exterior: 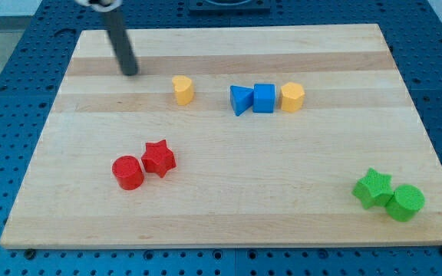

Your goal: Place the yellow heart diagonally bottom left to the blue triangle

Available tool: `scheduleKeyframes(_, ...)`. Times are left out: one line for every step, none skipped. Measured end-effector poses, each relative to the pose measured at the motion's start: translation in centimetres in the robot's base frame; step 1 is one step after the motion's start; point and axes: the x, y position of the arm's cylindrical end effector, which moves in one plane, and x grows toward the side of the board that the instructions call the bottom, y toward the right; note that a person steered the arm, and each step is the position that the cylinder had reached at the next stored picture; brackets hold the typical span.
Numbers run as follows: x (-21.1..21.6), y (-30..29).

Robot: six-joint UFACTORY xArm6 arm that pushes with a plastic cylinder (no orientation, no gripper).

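The yellow heart (183,90) stands on the wooden board near the view's top, left of centre. The blue triangle (241,100) lies to its right, about a block's width away and slightly lower. My tip (130,73) rests on the board to the upper left of the yellow heart, clear of it by roughly a block's width. The rod rises up and to the left out of the frame.
A blue cube (264,98) touches the triangle's right side, with a yellow hexagon (292,97) beside that. A red cylinder (127,172) and red star (159,158) sit lower left. A green star (373,188) and green cylinder (405,202) sit lower right. The board's edge (221,246) borders blue pegboard.
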Motion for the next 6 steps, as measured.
scheduleKeyframes(1.8, 3.7)
scheduleKeyframes(4.9, 7.1)
scheduleKeyframes(7.8, 9.1)
scheduleKeyframes(10.8, 9.2)
scheduleKeyframes(13.4, 9.2)
scheduleKeyframes(14.0, 7.7)
